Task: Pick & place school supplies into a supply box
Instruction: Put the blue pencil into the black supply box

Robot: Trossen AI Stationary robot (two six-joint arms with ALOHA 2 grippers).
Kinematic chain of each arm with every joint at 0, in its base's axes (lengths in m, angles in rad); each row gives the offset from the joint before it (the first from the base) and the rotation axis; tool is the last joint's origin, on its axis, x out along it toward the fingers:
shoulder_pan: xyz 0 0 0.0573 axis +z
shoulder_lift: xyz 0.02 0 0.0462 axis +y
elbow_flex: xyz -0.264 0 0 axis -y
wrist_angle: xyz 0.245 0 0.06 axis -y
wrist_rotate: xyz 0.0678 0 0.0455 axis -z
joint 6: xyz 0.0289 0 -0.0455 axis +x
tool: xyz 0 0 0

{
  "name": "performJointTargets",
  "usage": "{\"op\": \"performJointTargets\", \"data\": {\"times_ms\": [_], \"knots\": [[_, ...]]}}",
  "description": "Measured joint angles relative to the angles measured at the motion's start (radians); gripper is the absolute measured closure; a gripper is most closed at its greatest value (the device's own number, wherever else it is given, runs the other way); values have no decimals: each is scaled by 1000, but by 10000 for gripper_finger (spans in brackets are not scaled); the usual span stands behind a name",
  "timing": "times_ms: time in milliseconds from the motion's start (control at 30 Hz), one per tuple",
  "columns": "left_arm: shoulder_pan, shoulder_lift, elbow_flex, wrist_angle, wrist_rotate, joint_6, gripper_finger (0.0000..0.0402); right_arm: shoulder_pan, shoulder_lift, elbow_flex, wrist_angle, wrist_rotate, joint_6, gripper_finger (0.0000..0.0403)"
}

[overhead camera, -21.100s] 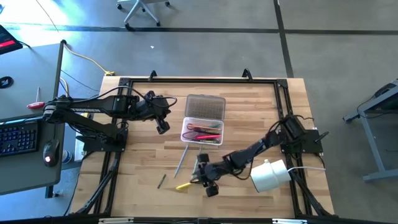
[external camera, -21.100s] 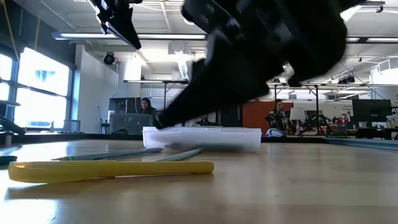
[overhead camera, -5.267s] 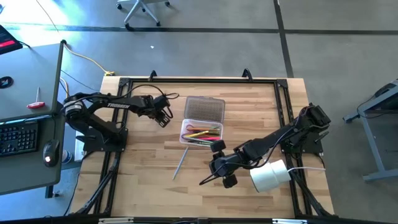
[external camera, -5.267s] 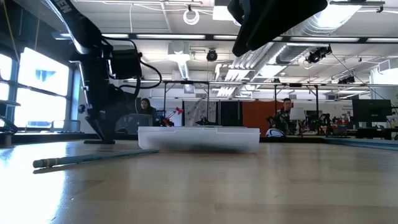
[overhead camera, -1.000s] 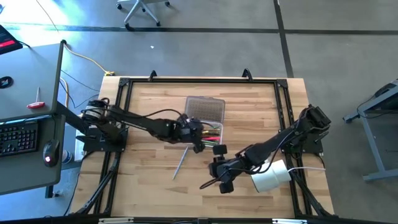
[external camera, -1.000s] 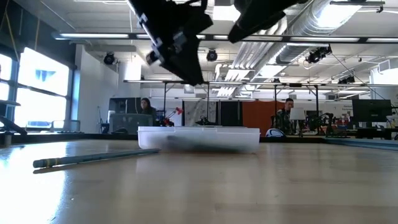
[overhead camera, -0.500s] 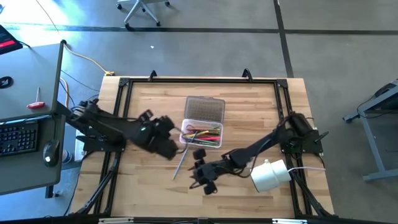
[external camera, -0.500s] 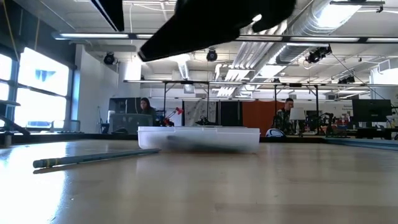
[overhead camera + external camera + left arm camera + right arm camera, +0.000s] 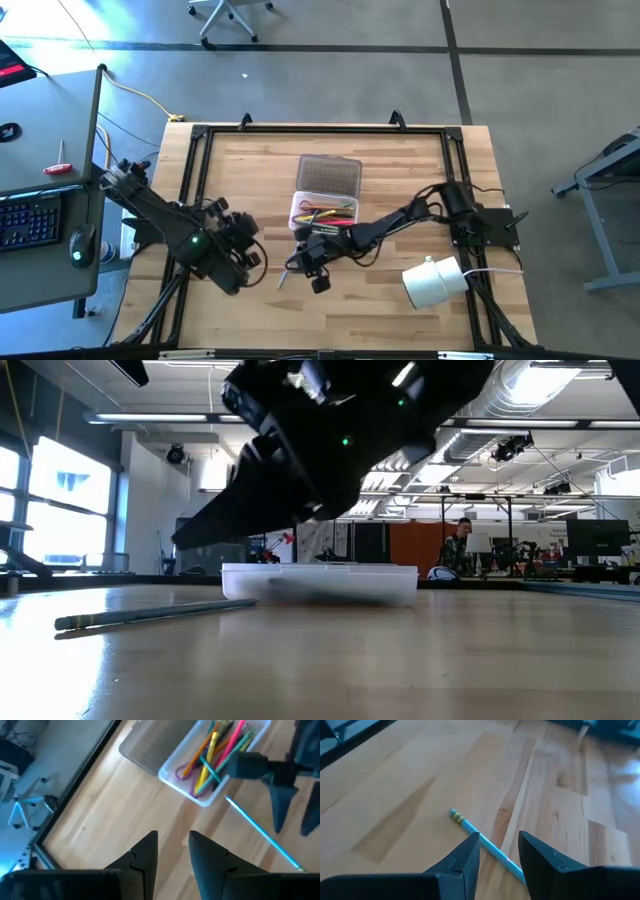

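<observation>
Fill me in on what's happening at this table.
Two robot arms are packing school supplies into a clear supply box that lies open mid-table, already holding several pens and pencils. One light-blue pencil is left lying on the wood just in front of the box. The right tool hovers right over it, fingers open and empty. The left tool waits to the left, also open and empty.
</observation>
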Motion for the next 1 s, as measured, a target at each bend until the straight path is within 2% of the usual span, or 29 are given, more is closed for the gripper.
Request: {"op": "performJointTargets", "data": {"times_ms": [133,300,400,600,733,833,1000], "knots": [[21,-6,-3,-11,-21,5,257,-19,75,99,-35,-48,-5,289],[60,-4,-4,-11,-35,46,257,-28,186,286,-300,-81,-41,289],[79,-4,-4,-8,-38,82,257,-28,223,360,-389,-85,-56,289],[102,-4,-4,-9,-54,130,257,-41,248,351,-401,-113,-57,296],[105,-4,-4,-9,-54,136,257,-69,249,322,-385,-217,-4,349],[103,-4,-4,-9,-54,135,257,-70,250,312,-374,-186,7,392],[103,-4,-4,-9,-54,132,257,-52,248,306,-293,-162,15,380]]}}
